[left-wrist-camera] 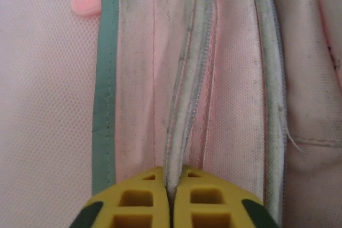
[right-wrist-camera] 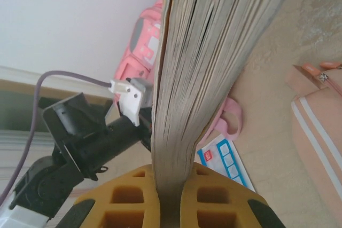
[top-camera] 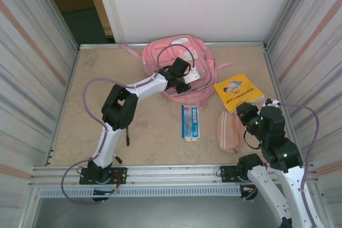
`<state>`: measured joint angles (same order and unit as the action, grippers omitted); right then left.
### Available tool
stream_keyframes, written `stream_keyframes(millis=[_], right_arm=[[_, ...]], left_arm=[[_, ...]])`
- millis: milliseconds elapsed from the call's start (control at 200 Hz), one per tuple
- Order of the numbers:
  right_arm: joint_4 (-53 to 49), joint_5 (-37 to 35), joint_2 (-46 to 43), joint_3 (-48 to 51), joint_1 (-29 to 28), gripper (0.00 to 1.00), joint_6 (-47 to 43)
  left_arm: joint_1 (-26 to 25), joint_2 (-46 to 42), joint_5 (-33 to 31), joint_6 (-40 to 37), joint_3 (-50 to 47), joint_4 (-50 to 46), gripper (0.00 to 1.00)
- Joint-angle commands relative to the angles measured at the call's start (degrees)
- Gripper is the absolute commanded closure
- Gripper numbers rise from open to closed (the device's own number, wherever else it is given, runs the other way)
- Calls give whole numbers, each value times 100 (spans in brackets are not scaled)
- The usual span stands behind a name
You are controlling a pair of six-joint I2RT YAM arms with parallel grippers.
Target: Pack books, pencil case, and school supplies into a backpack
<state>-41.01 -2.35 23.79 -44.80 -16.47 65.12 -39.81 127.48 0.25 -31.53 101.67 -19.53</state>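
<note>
The book (top-camera: 239, 90) is held up over the right side of the surface (top-camera: 149, 126), yellow cover up, just right of the backpack (top-camera: 160, 57). The right hand (top-camera: 247, 110) is at its near edge. From the right wrist, that hand (right-wrist-camera: 170, 206) is pressed onto the book (right-wrist-camera: 214, 41), pinching its page edge between the 2 yellow fingers (right-wrist-camera: 128, 201), and the pages rise straight up out of the grip.

The pencil case (top-camera: 230, 132) lies lengthwise just in front of the book and left of the right arm. In the right wrist view the pale pink pouch (right-wrist-camera: 315, 121) shows 2 white stripes. The blue-and-white packet (top-camera: 190, 122) lies flat left of the pencil case, in front of the backpack but apart from it. Its blue squares also show in the right wrist view (right-wrist-camera: 224, 158).

The backpack lies at the far middle of the surface, front side up. The left hand (top-camera: 185, 83) rests on its near part. From the left wrist, that hand (left-wrist-camera: 170, 201) is pressed together, pinching a raised zip strip (left-wrist-camera: 184, 105) of the backpack (left-wrist-camera: 48, 105). A teal band (left-wrist-camera: 104, 89) runs alongside.

2 thin black pens (top-camera: 128, 139) lie near the left arm's lower link, too small to tell more.
</note>
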Motion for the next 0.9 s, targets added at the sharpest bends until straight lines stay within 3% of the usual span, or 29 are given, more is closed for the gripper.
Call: stream_keyframes(millis=[0, 115, 331, 571, 737, 897], right_arm=[[195, 213, -88, -153, 29, 100, -157], [173, 476, 86, -123, 23, 100, -167], [619, 1562, 717, -43, 35, 100, -77], [1225, 1922, 961, 65, 43, 100, 104], [2449, 2163, 1281, 390, 35, 100, 140], [3837, 1902, 1977, 579, -105, 100, 141]], left_arm=[[37, -400, 5, -63, -170, 459, 100], [35, -843, 193, 86, -185, 472, 100], [93, -1427, -105, 349, 393, 218, 100], [228, -1827, 276, 1149, 940, 2, 100], [226, -2080, 845, 1545, 917, 2, 100], [220, -2262, 1146, 1821, 881, 50, 100]])
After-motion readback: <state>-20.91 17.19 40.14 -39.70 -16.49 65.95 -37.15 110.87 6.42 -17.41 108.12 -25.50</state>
